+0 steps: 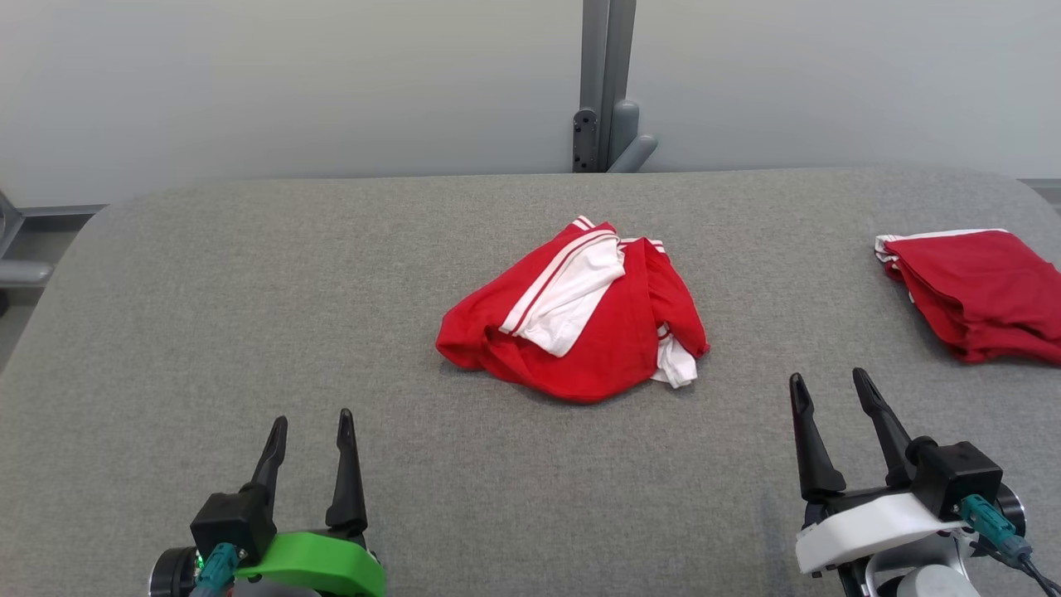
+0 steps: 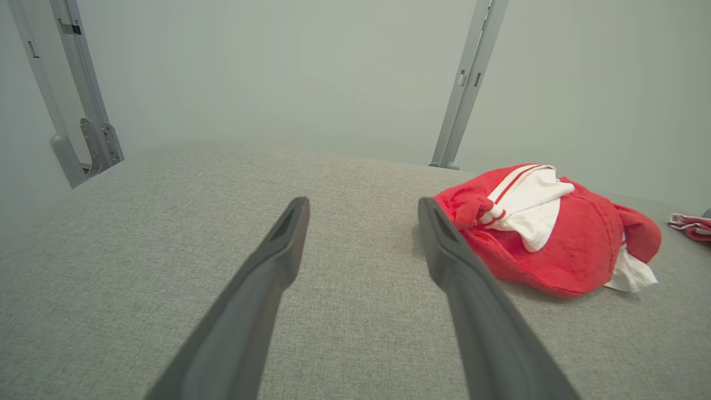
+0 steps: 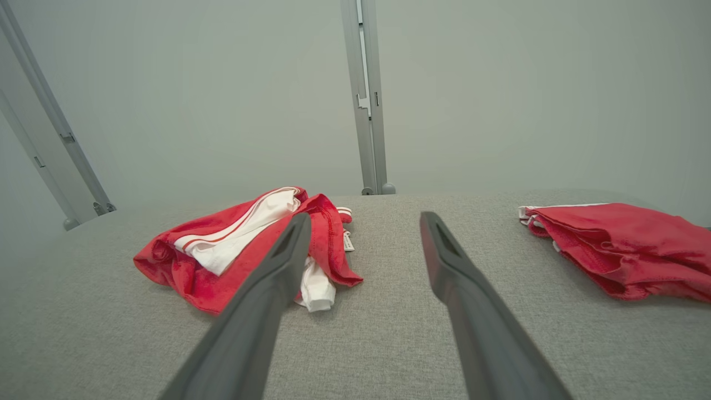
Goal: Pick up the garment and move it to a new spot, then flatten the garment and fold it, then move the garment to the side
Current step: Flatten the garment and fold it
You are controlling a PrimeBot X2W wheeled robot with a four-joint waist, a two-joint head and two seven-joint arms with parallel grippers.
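A crumpled red garment [image 1: 580, 319] with white panels and stripes lies in a heap at the middle of the grey table [image 1: 249, 315]. It appears to the right of the fingers in the left wrist view [image 2: 561, 239] and to the left in the right wrist view [image 3: 222, 255]. My left gripper [image 1: 313, 424] hovers open near the front left, well short of the garment. At the front right my right gripper [image 1: 829, 383] is also open, empty, and apart from the cloth. Both pairs of dark fingers [image 2: 266, 278] [image 3: 461, 272] stand spread with nothing between them.
A second red garment [image 1: 978, 290], folded, lies at the table's right edge, also seen in the right wrist view [image 3: 627, 247]. A grey metal post [image 1: 605, 83] stands behind the table's far edge against a pale wall. Bare grey cloth surrounds the heap.
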